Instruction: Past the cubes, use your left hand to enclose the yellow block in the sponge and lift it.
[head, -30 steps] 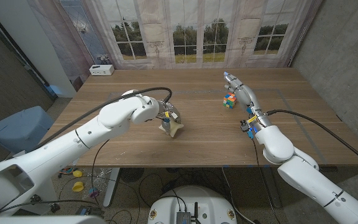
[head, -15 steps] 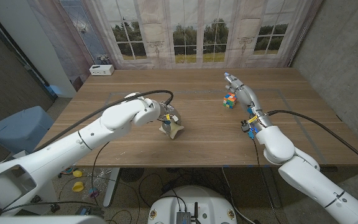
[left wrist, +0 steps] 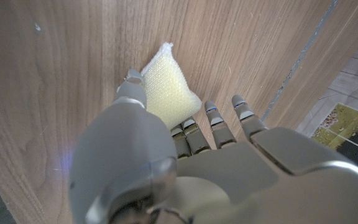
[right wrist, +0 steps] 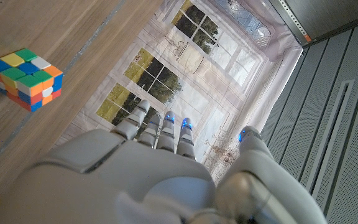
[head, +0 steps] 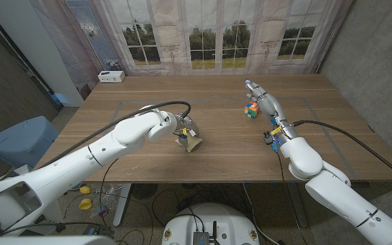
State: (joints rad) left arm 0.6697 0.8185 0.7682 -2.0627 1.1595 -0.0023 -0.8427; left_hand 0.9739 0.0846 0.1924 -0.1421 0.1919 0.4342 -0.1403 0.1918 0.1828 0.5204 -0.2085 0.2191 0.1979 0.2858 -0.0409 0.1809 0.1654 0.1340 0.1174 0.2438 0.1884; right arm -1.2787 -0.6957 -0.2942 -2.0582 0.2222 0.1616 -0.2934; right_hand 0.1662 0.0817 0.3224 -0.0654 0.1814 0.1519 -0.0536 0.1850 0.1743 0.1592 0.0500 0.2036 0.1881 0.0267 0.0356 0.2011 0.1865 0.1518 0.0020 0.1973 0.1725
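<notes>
wooden table [head: 148, 160], sponge [head: 191, 142], puzzle cube [head: 252, 110]

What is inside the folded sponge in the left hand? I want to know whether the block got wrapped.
Only pale sponge surface shows, pinched by the left hand. Anything inside is covered; no yellow block is visible.

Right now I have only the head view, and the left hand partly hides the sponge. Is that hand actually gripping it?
Observer: Yes. In the left wrist view, the left hand has its thumb on one side of the sponge and its fingers on the other.
Operator: Block inside?
Observer: Cannot tell; the sponge's pale yellow surface hides its inside.
Operator: Right hand?
Observer: It holds nothing, fingers straight, apart from the colour cube.
</notes>
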